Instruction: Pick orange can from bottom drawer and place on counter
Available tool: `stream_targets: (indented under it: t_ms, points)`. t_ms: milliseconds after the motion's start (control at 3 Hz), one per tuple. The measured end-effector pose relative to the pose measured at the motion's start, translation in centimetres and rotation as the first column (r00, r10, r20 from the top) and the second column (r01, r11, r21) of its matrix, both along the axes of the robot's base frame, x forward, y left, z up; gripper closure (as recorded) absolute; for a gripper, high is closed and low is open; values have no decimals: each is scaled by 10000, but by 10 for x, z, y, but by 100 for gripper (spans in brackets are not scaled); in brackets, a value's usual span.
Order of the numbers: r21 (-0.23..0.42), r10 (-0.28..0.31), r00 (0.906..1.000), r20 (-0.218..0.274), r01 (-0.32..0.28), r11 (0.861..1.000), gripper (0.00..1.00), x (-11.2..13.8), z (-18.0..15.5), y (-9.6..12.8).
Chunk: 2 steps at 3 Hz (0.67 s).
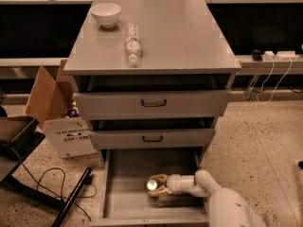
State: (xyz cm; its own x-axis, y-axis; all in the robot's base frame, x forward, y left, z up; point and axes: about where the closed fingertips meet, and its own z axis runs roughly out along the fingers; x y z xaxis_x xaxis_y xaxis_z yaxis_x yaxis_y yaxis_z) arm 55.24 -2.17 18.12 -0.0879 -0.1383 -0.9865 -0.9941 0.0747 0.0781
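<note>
Edges and room: the bottom drawer (125,193) is pulled out fully, with a low thin wall on the left, on the right and along the front. Its back part lies in shadow under the drawer fronts. A white arm (222,207) enters from the lower right, crosses the right wall near the front corner and reaches left across the drawer floor. Left of the can we see bare grey floor up to the left wall, and more behind it toward the back.

End effector (151,186): low in the drawer, about mid-width and toward the front. Its tan fingers (158,178) lie one on each side of the can (152,185), closed against it. The can's silver lid faces the camera, and we cannot tell whether the can rests on the drawer floor or is just off it.

Counts:
- one can
- one bottle (133,42)
- one bowl (105,14)
- two drawer fronts (189,104), each with one black handle (154,103)
- one open drawer
- one box on the floor (255,141) to the left: a cardboard box (47,96) with brown flaps and a white side (71,136)

Desk (184,37): the bowl stands near the back left corner. The bottle lies on its side just right of the bowl, cap toward the front edge. Bare surface fills the right half.

Containers: the drawer holds only the can and the end effector. We can see into the bowl from this angle, and it looks empty. A black cable (33,181) runs over the floor at the lower left.
</note>
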Motion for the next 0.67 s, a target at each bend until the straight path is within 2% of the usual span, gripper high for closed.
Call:
stream_targets:
  t_ms: [333, 667]
  points:
    - [-655, -159, 9997, -157, 148, 9977, 100, 0, 6, -21]
    - [-968, -126, 9998, -176, 109, 9952, 100, -1, 32, -29]
